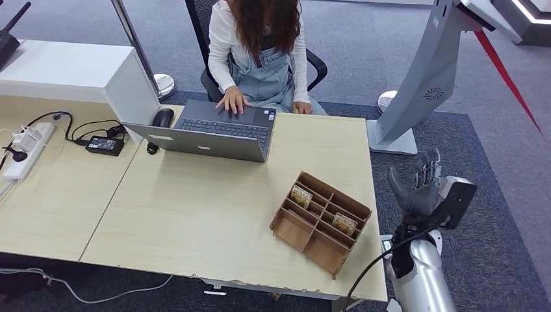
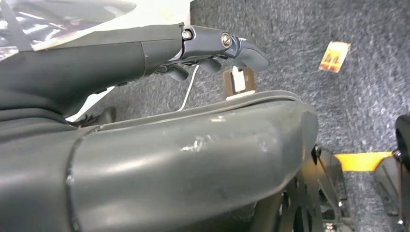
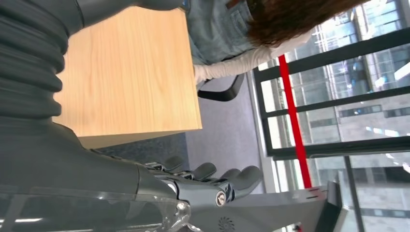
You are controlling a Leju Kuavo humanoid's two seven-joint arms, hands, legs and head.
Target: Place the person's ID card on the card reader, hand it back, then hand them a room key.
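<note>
No legible writing; right robot hand (image 1: 421, 185) empty, fingers apart.

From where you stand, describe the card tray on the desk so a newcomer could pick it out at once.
Start at the light wooden desk where a person types on a grey laptop. Toward the desk's near right corner, close to the robot's raised right hand, sits the brown divided tray. It is the desk's one cardboard-coloured thing, split into compartments, two holding small yellowish cards.

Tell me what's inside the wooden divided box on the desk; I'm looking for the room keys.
Two compartments of the wooden divided box each hold a small card. Their print is too small to read. The dividers hide parts of the compartment floors.
</note>
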